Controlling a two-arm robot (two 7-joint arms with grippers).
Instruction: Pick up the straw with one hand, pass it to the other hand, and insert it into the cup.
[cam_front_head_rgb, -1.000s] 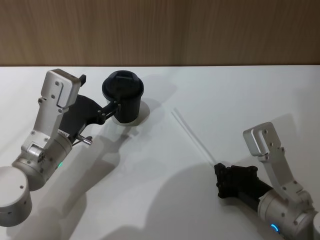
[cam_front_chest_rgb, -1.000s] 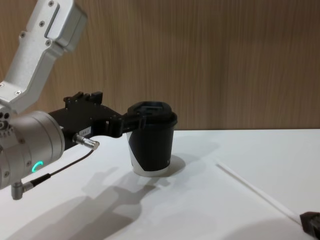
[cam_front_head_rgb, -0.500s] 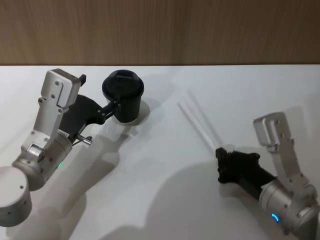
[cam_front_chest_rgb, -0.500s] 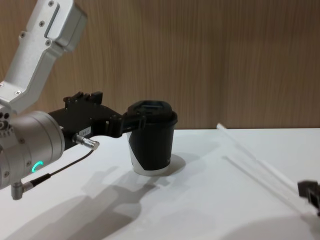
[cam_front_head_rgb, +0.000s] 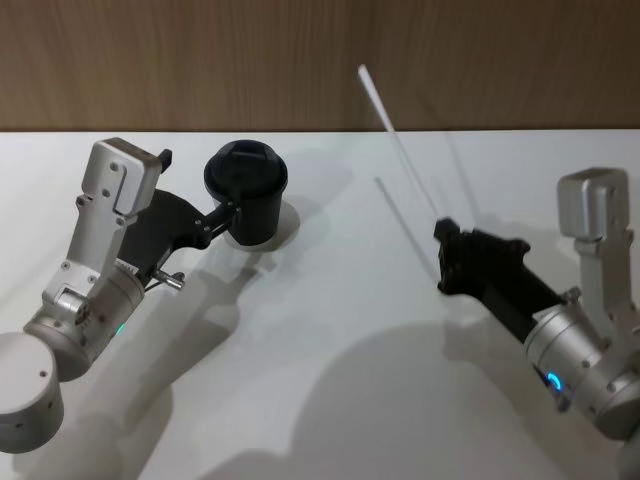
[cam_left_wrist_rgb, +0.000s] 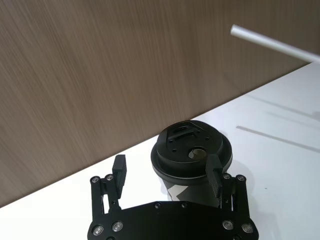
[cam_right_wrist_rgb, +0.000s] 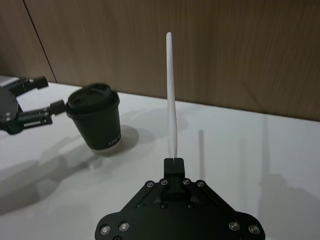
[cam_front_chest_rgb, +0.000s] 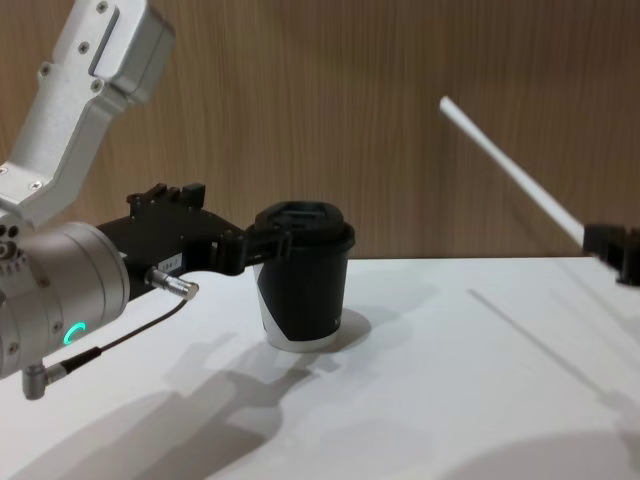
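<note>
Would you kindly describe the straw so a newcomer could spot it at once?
Above the white table, on the robot's right, find the right hand. The straw is the thin white tube pinched in it, slanting up before the wood wall, unlike the squat black cup.

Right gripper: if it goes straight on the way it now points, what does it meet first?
Likely the wooden wall: the right gripper, shut on the straw, points up and forward along it, above the table. The cup stands to its left, off that line. Depth is unclear.
</note>
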